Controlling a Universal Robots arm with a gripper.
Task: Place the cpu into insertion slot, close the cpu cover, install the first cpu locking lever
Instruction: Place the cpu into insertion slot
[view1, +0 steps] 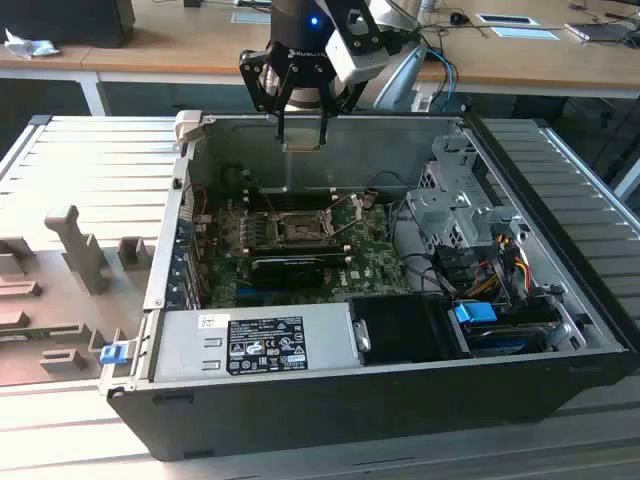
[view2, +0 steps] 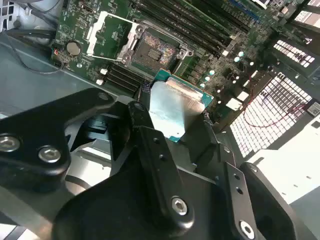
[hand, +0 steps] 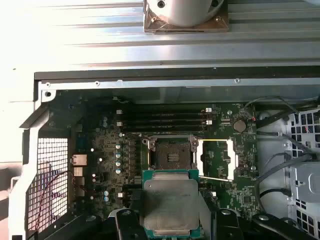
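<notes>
My gripper (view1: 301, 135) hangs above the back of the open computer case (view1: 160, 270), shut on the cpu (view1: 301, 147), a thin square chip with a pale silver-grey top. In both wrist views the cpu (hand: 170, 200) (view2: 172, 107) sits flat between the black fingers (view2: 145, 130). The insertion slot (hand: 170, 155) (view2: 159, 50) lies bare on the green motherboard, well below the chip. The cpu cover (hand: 216, 159) (view2: 107, 35) is swung open and lies beside the slot. In the exterior view the slot (view1: 297, 232) is in front of and below the gripper.
Memory slots (hand: 165, 120) run beside the socket. A power supply (view1: 255, 345) fills the case front, and a drive cage (view1: 455, 200) with cables stands at the exterior view's right. A grey moulded tray (view1: 60, 280) lies left of the case.
</notes>
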